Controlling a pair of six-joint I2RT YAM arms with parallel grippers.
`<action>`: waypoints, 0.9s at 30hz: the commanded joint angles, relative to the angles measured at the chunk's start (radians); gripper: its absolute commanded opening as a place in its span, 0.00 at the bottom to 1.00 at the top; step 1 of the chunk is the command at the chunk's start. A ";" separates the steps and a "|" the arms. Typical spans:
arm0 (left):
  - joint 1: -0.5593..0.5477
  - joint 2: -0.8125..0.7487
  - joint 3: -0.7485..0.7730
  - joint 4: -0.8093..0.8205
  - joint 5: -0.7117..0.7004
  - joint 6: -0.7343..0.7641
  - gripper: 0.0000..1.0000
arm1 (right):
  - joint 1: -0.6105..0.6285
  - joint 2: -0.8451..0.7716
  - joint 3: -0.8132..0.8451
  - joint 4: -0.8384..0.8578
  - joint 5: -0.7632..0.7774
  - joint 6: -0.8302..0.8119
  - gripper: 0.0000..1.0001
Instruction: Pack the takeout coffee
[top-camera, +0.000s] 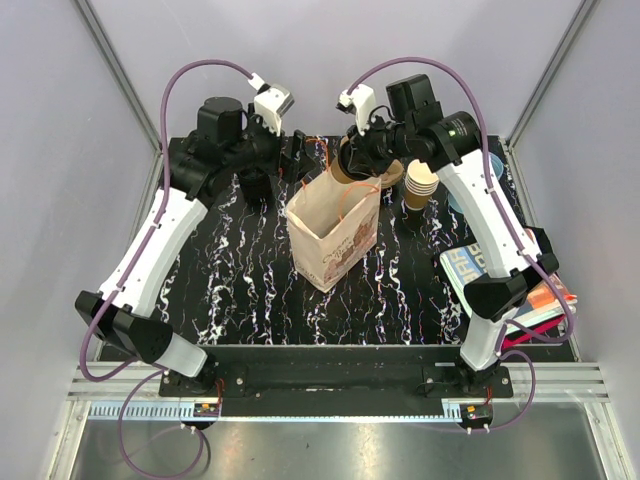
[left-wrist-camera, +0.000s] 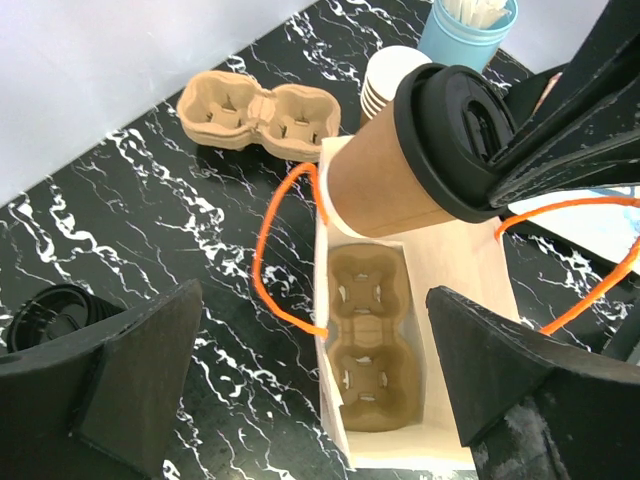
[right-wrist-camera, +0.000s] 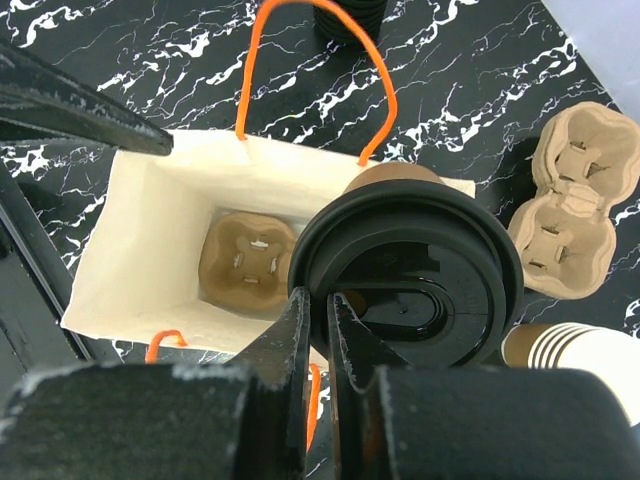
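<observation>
Tan paper bag (top-camera: 335, 235) stands open on the counter (top-camera: 250, 280), seen from above; the takeout coffee (top-camera: 356, 172) hangs at its far rim, not yet inside. Left wrist: left hand (left-wrist-camera: 310, 390) spread, holding nothing; the coffee is tilted, base toward the bag mouth, black lid (left-wrist-camera: 455, 140) uppermost. Right wrist: right hand (right-wrist-camera: 318, 330) pinches the lid's edge; seating the coffee in the carrier (right-wrist-camera: 250, 265) remains, I judge.

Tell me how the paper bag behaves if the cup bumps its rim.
Likely to give: the paper bag looks thin, standing open and unheld, so its wall should buckle or the bag slide. The cup carrier at its bottom may steady it. Its loose orange handles could snag the takeout coffee.
</observation>
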 joint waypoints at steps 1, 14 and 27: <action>0.006 -0.017 -0.008 0.066 0.044 -0.013 0.99 | 0.013 0.023 0.006 -0.033 -0.021 -0.001 0.00; 0.004 -0.028 -0.042 0.094 -0.047 -0.007 0.99 | 0.026 0.023 0.023 -0.073 -0.047 0.001 0.00; 0.006 0.009 -0.039 0.106 -0.090 0.023 0.99 | 0.059 0.006 -0.016 -0.065 -0.011 -0.001 0.00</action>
